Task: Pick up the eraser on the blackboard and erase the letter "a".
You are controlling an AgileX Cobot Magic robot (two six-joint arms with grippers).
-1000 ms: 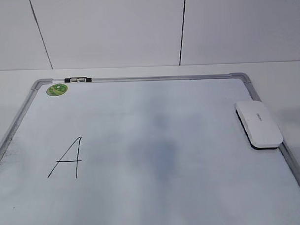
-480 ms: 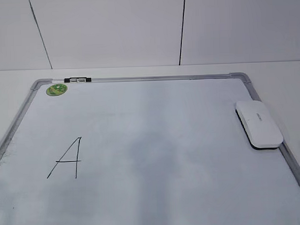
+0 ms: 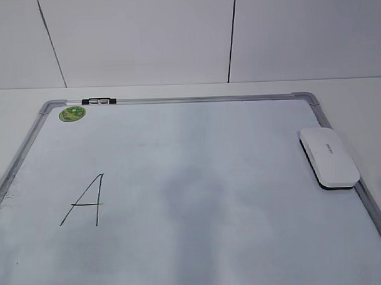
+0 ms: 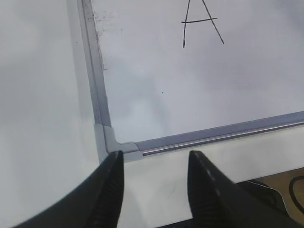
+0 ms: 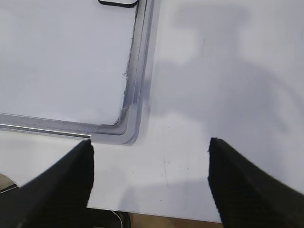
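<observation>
The blackboard is a white board in a grey frame, lying flat on the table. The eraser is a white oblong block resting on the board's right edge; its dark underside just shows at the top of the right wrist view. A large angular capital "A" is drawn at the board's left and shows in the left wrist view. No small lowercase "a" shows anywhere. My left gripper is open and empty over the board's near left corner. My right gripper is wide open and empty by the near right corner.
A small black-and-white marker lies on the board's far frame, beside a round green sticker. A white wall stands behind the table. The table's near edge lies just below my right gripper.
The grey shadow over the middle of the board has faded. The eraser and the board have not moved.
</observation>
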